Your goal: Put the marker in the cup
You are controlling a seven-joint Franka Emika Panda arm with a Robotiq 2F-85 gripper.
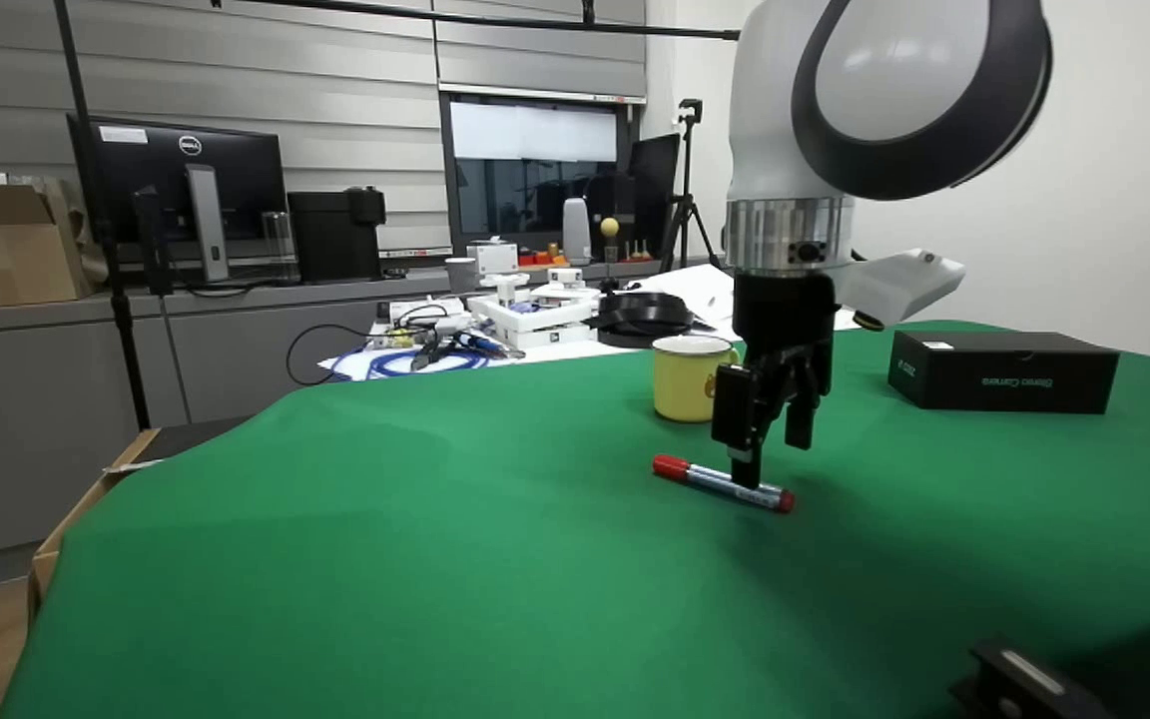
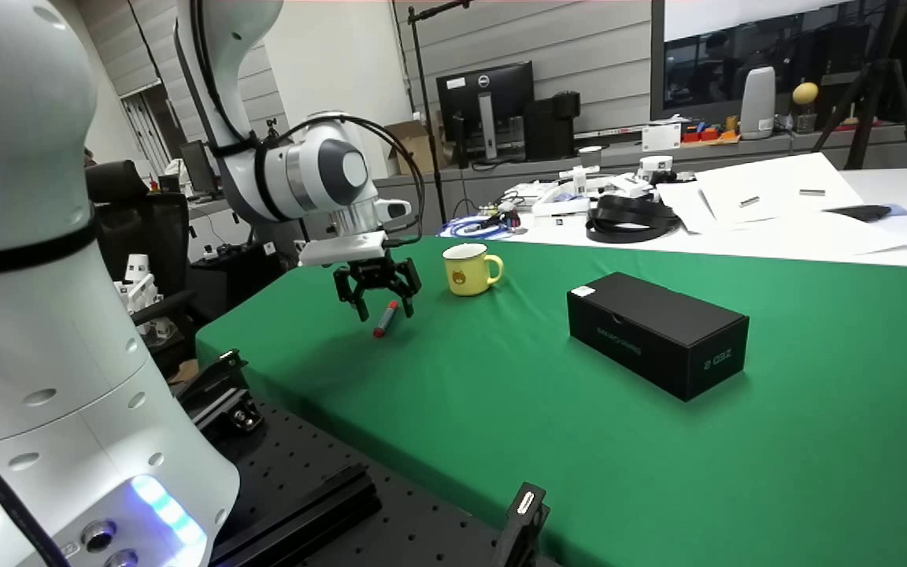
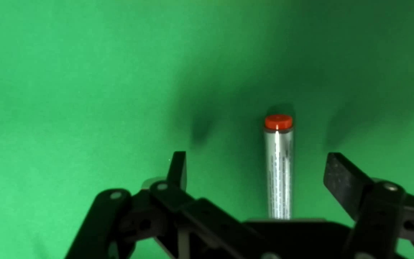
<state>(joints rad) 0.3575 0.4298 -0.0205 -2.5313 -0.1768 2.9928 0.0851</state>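
The marker, with a silver-grey barrel and red ends, lies flat on the green cloth in both exterior views (image 1: 703, 476) (image 2: 386, 317). In the wrist view its red-ended half shows (image 3: 279, 172); the rest is hidden behind the gripper's body. The cup, a yellow mug, stands upright beyond the marker in both exterior views (image 1: 683, 384) (image 2: 466, 272); it is out of the wrist view. My gripper is open and empty above the marker (image 1: 773, 455) (image 2: 386, 313). In the wrist view its fingers (image 3: 255, 161) stand either side of the marker, apart from it, the marker nearer the right finger.
A black box sits on the green cloth in both exterior views (image 1: 1009, 374) (image 2: 650, 335). A white table with papers (image 2: 784, 193), cables and a black strap coil (image 2: 631, 219) adjoins the cloth's far edge. Black clamps (image 2: 524, 520) stand by the robot's base.
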